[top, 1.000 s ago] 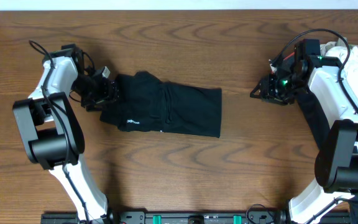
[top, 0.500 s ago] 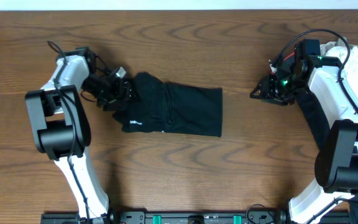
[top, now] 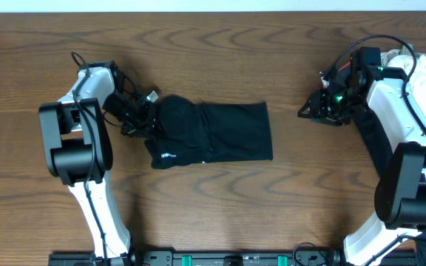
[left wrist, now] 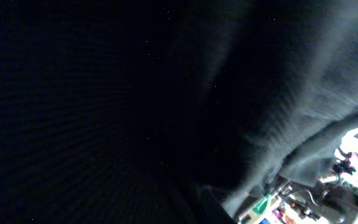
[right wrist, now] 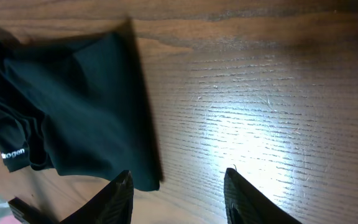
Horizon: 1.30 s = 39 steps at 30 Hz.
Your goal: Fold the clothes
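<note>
Fold is mid-way. The black T-shirt (top: 213, 133) lies on the wood surface (top: 220, 59) as a rough folded block, logo (top: 170, 156) on the near edge. It sits between the two sets of fingers.

The left fingers (top: 145, 122) are pushed into the bunched end of the shirt and touch it. The left wrist view shows only dark cloth up close, so I cannot tell whether they are clamped on fabric or spread.

The right fingers (right wrist: 118, 196) are part open with nothing between them, over bare wood. The shirt's other edge is off to their left and apart from them.

Step in hand, likely: tidying or turning over the bunched end. Next move probably calls for carrying that end flat across the block without dragging it. The right fingers may need to come in and pin the far edge.
</note>
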Available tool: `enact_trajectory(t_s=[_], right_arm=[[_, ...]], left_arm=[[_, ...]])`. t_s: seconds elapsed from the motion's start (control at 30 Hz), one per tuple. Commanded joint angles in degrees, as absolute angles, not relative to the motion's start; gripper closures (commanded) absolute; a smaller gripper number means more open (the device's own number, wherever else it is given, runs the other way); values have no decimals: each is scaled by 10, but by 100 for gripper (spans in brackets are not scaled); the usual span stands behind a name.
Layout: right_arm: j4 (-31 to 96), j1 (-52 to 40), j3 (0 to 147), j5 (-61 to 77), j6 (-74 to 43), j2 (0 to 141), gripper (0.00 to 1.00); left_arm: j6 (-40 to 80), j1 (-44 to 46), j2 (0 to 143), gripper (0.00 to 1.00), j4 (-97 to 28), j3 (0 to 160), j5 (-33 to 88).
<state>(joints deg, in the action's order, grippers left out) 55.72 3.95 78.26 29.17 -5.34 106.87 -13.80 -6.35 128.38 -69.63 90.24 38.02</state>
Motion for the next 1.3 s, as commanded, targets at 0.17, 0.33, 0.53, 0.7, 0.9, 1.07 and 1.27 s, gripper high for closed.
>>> enact_trajectory(t_s=[0.17,0.33,0.53,0.7,0.9,1.07,1.27], right_arm=[[563,41,787,303,-42,1058,55],[562,41,787,303,-42,1058,55],[563,41,787,303,-42,1058,55],[566,41,787,303,-42,1058,55],[565,41,787,303,-42,1058,55],[564,41,787,303,-42,1058,55],[564,38,787,303,-42,1058,55]], left_arm=[[-112,-57,1092,89,-761,987,275],[-72,-5,1040,87,-774,995,210],[-32,87,1063,87,-773,981,122],[3,138,1110,85,-769,981,65],[26,175,1160,71,-736,981,66],[53,199,1176,54,-699,981,114],[72,209,1169,50,-720,1007,139]])
